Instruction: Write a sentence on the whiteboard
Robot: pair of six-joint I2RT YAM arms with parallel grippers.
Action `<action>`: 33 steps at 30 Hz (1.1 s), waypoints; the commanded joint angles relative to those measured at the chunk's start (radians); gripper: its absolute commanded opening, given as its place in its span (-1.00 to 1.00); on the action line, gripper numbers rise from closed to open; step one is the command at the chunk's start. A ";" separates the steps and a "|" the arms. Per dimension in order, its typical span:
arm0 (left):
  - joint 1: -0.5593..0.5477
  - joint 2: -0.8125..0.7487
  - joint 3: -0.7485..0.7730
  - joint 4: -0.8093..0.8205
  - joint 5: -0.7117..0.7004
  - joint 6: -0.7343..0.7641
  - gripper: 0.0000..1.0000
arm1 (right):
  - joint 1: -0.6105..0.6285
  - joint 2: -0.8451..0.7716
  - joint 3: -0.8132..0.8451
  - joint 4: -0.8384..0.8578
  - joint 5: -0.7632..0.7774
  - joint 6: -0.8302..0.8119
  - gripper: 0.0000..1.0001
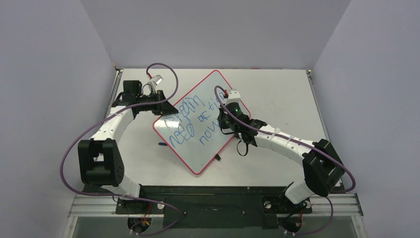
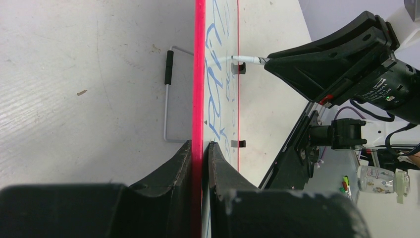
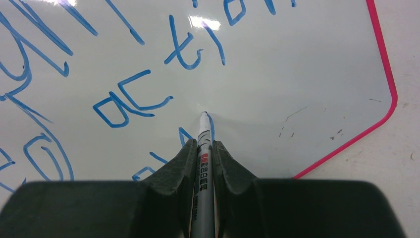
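Note:
The whiteboard (image 1: 200, 157), white with a red rim, lies turned like a diamond mid-table. Blue handwritten words of the sentence (image 1: 195, 121) run across it in three rows. My left gripper (image 1: 166, 110) is shut on the board's left edge; in the left wrist view its jaws (image 2: 200, 144) pinch the red rim (image 2: 199, 74). My right gripper (image 1: 229, 124) hangs over the board's right half, shut on a grey marker (image 3: 203, 163). The marker's tip touches the board just below the word "action" (image 3: 148, 74), at a fresh blue stroke. The left wrist view also shows the marker (image 2: 245, 59) meeting the surface.
A small blue cap (image 1: 162, 144) lies on the table left of the board. A wire stand (image 2: 168, 94) with a black grip sticks out from under the board. A black clip (image 1: 218, 158) sits at its lower right edge. Grey walls close in on three sides.

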 commanded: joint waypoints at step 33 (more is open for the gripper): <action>-0.027 -0.048 0.017 -0.016 -0.077 0.107 -0.28 | -0.007 -0.309 -0.073 -0.114 0.057 0.008 -1.00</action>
